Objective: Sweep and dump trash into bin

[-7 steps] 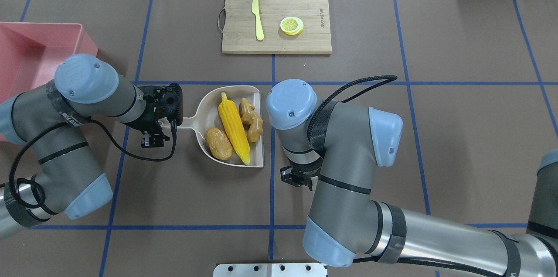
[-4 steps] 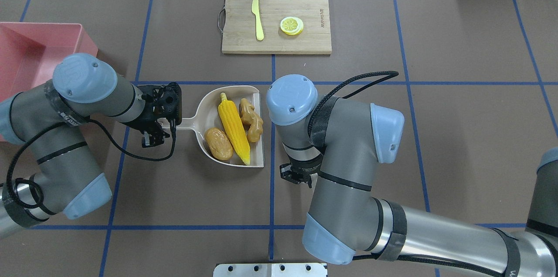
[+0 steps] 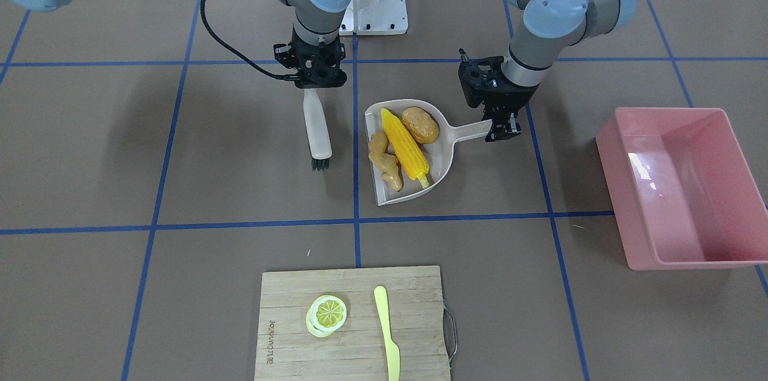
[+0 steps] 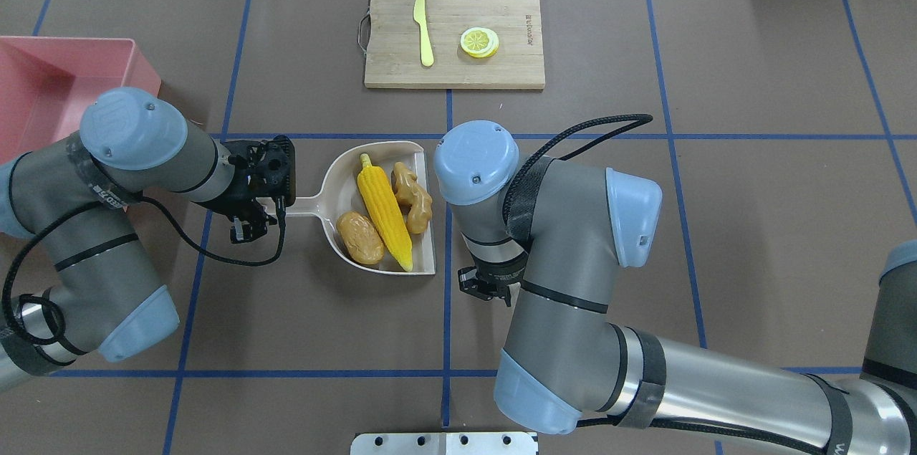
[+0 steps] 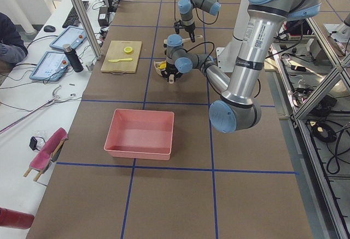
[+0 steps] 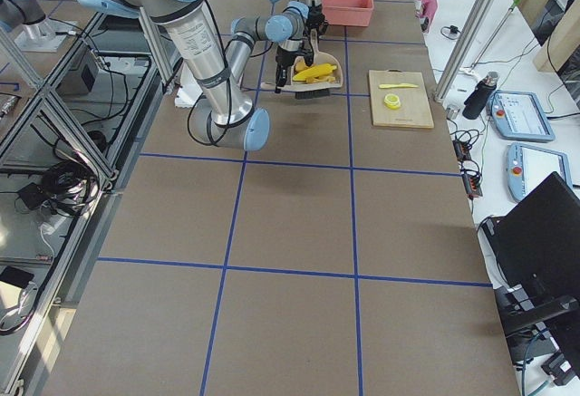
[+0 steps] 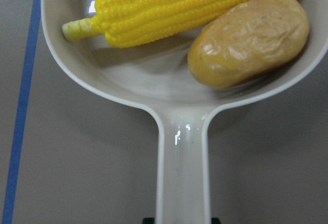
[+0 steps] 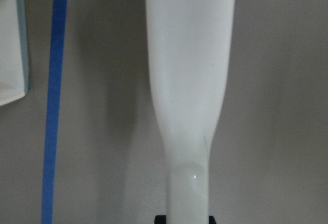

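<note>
The trash lies in a beige dustpan (image 3: 445,146) at mid-table: a yellow corn cob (image 3: 405,147), a brown potato (image 3: 420,125) and a tan ginger root (image 3: 384,164). My left gripper (image 3: 501,126) is shut on the dustpan's handle (image 7: 183,183), and the left wrist view shows the corn cob (image 7: 179,8) and potato (image 7: 251,39) close ahead. My right gripper (image 3: 312,90) is shut on a white brush (image 3: 318,132), which lies just beside the pan's open edge with its black bristles pointing away from the robot. The pink bin (image 3: 690,262) stands apart, on my left.
At the table's far side, a wooden cutting board (image 3: 354,357) carries a lemon slice (image 3: 327,313) and a pale yellow knife (image 3: 387,339). The robot's white base plate (image 3: 375,9) is behind the arms. Blue tape lines cross the brown table cover.
My left arm's elbow has drifted slightly left and the right arm has shifted a little. The dustpan and its load have hardly moved. My left gripper has closed on the pan's handle; the right grip is unchanged.
</note>
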`<state>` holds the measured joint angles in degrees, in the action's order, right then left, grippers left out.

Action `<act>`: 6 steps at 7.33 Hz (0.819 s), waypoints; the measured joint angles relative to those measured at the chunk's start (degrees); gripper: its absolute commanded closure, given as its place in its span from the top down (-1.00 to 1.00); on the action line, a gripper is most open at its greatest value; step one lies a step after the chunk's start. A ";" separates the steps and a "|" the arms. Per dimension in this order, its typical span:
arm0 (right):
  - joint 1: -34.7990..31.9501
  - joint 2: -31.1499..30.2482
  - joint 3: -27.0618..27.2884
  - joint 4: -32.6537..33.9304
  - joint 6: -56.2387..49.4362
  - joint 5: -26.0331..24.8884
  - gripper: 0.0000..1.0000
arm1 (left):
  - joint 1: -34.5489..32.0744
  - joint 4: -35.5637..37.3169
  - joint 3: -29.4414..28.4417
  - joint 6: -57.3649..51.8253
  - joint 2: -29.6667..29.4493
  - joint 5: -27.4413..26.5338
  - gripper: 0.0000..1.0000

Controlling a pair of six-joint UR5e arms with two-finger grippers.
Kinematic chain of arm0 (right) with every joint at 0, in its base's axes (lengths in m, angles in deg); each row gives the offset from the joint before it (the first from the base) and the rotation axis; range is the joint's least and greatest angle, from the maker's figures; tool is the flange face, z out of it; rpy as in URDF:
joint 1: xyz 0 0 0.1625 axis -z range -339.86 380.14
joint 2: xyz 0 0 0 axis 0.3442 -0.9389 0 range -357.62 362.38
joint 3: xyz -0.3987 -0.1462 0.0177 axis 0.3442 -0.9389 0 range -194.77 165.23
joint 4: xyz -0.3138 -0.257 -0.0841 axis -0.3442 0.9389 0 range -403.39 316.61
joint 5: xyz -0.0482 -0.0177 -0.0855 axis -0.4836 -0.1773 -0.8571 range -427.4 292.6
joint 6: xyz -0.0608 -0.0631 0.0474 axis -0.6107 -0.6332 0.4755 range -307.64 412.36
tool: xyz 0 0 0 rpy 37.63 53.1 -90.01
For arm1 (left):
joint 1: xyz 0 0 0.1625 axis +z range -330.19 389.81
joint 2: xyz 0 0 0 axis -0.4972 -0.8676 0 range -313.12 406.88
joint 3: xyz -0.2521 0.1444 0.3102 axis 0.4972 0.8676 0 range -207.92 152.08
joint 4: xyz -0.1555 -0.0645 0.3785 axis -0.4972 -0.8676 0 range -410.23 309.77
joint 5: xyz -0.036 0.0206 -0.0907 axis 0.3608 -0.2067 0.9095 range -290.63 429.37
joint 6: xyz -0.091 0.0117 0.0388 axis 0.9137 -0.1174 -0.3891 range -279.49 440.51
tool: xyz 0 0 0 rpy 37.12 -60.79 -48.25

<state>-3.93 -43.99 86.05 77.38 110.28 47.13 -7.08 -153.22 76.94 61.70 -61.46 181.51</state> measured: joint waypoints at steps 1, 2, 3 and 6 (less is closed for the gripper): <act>0.04 -0.03 0.01 0.05 0.00 0.01 -1.00 | -0.01 -0.06 0.28 0.00 0.35 0.03 -0.86; 0.06 -0.06 0.04 0.07 0.02 0.03 -1.00 | -0.05 -0.08 0.61 0.00 0.62 0.04 -0.93; 0.07 -0.12 0.07 0.08 0.06 0.03 -1.00 | -0.11 -0.12 0.87 0.01 0.76 0.09 -1.00; 0.07 -0.25 0.11 0.09 0.09 0.07 -1.00 | -0.19 -0.92 2.46 1.44 1.86 0.20 -1.00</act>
<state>-3.86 -44.24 86.16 77.47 110.37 47.20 -7.27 -154.14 79.40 63.14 -59.60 181.71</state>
